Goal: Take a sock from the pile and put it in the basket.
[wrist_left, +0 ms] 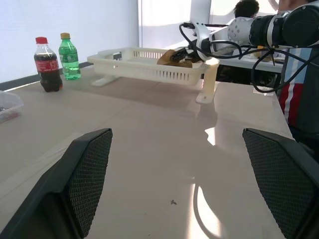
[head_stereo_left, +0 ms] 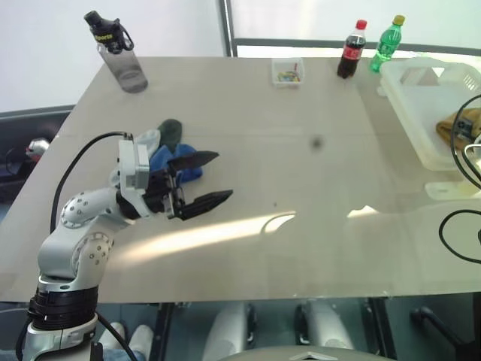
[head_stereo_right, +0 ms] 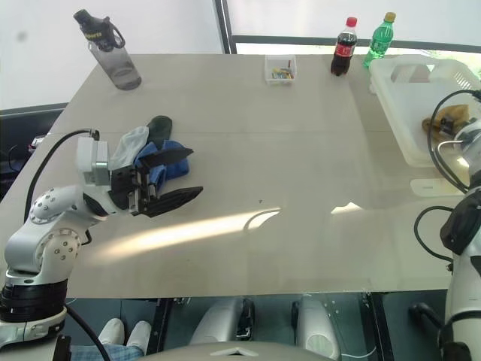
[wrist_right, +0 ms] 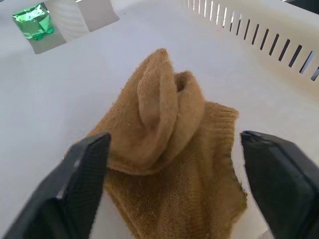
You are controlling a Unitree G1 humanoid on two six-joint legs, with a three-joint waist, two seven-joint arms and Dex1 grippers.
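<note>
Where the pale, smooth table [head_stereo_left: 301, 188] nears its left edge, the pile [head_stereo_left: 169, 150] of soft socks, blue, grey and dark green, lies beside the left gripper [head_stereo_left: 203, 180], whose black jaws stand wide apart and empty. Against the right edge sits the basket [head_stereo_left: 421, 83], cream plastic with slotted walls, a mustard sock [head_stereo_left: 455, 124] inside. From the left wrist, the right gripper [wrist_left: 185, 52] reaches into that basket. From the right wrist, its textured jaws are spread either side of the crumpled, looped-knit sock on the basket floor, not gripping it.
</note>
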